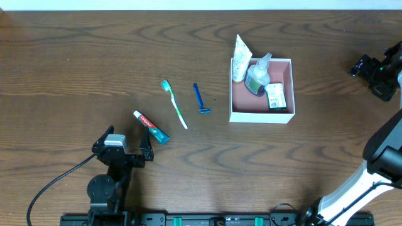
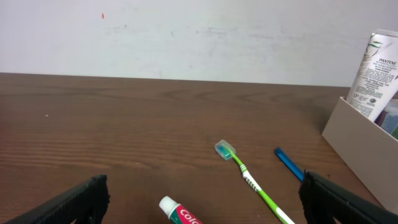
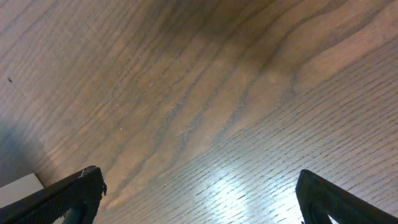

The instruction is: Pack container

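The container [image 1: 262, 115], a white-walled box with a pink inside, holds a white tube [image 1: 240, 58], a clear green bottle [image 1: 257, 76] and a green-and-white soap packet [image 1: 275, 96]. Its wall [image 2: 360, 146] and the tube [image 2: 375, 74] show in the left wrist view. On the table lie a toothpaste tube [image 1: 151, 127], a green toothbrush [image 1: 174, 103] and a blue razor [image 1: 201, 99]. My left gripper [image 1: 125, 150] is open and empty just near the toothpaste [image 2: 180, 213]. My right gripper [image 1: 375, 70] is open and empty, right of the container.
The toothbrush [image 2: 252, 180] and razor [image 2: 288, 162] lie ahead of the left gripper. A black cable [image 1: 53, 185] runs from the left arm to the front edge. A white corner [image 3: 22, 185] shows at the lower left of the right wrist view.
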